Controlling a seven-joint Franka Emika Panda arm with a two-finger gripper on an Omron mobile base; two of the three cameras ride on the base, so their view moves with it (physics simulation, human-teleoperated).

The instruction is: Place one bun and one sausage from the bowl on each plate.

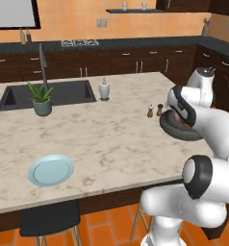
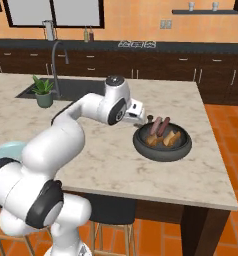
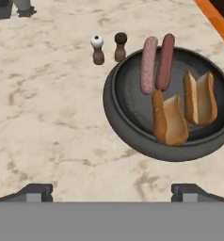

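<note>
Marble counter tops a kitchen island with dark cabinets and orange walls behind; the dark bowl serves as landmark. From the right base view the white arm rises at lower left, bends at the elbow and reaches across the counter, its wrist folded down so the hand points at the far-left side of the bowl. The gripper stands with its jaws spread wide and nothing between them; its two dark fingertips show far apart at the bottom of the hand view, short of the bowl's rim and over bare marble.

Counted in the hand view: two sausages lying side by side, a narrow gap between them, at the far side of the bowl, and two split buns in its near half, one toward the centre and the second beside it. Two small shakers stand just beyond the bowl's rim, one white-capped, one dark-capped.

One pale blue plate lies well away from the bowl, near the counter's front edge in the left base view; a second plate I cannot make out with certainty. That view also gives a potted plant beside the sink and a white soap dispenser, but the arm covers most of the bowl there, so its contents are hidden, whereas the right base view shows them plainly.
</note>
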